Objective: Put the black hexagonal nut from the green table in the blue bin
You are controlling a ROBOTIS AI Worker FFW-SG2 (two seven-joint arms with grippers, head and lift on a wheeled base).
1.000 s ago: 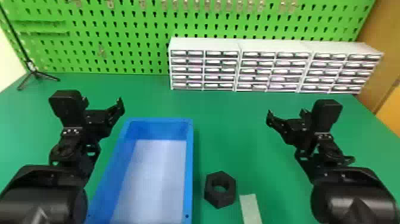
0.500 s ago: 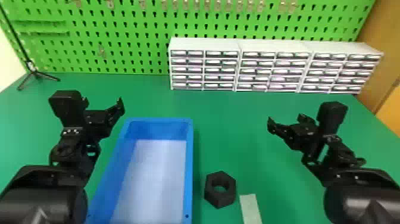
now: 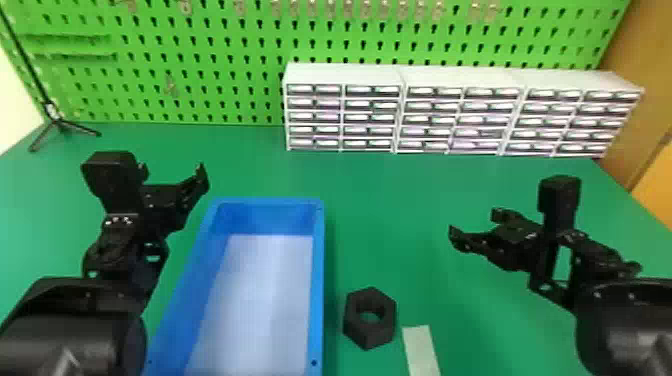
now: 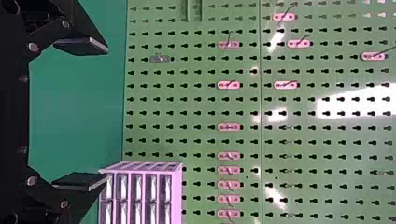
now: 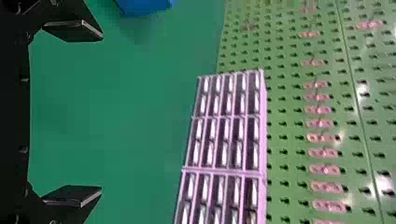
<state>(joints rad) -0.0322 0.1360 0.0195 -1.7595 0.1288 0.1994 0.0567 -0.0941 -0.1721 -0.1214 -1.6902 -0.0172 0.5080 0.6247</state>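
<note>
the black hexagonal nut (image 3: 367, 338) lay flat on the green table (image 3: 400, 215), its round hole facing up, between the blue bin (image 3: 318, 280) and a pale strip (image 3: 421, 350). it sat just beside the bin's right-hand wall, a little apart from it, and near the strip, which lay on its other side and ran out at the bottom edge of the head view. the bin stood open at the top, its walls blue and its floor a pale, whitish colour. the left gripper (image 3: 172, 172) was to the left of the bin's far end, near its far left corner, and its jaws stood wide, the two flat black fingers well apart with green tabletop showing between them in the left wrist view. the right gripper (image 3: 474, 225) was over on the right, well apart from the bin and farther from the robot than the nut; its jaws were wide too, with green tabletop between the fingers in the right wrist view, where a bit of the bin showed beyond. at the back of the table, a row of white drawer cabinets (image 3: 345, 75) stood before a bright green pegboard (image 3: 200, 50), with metal hooks (image 3: 185, 6) along its upper part. a thin black stand (image 3: 60, 125) rested on spread legs at the far left.
</note>
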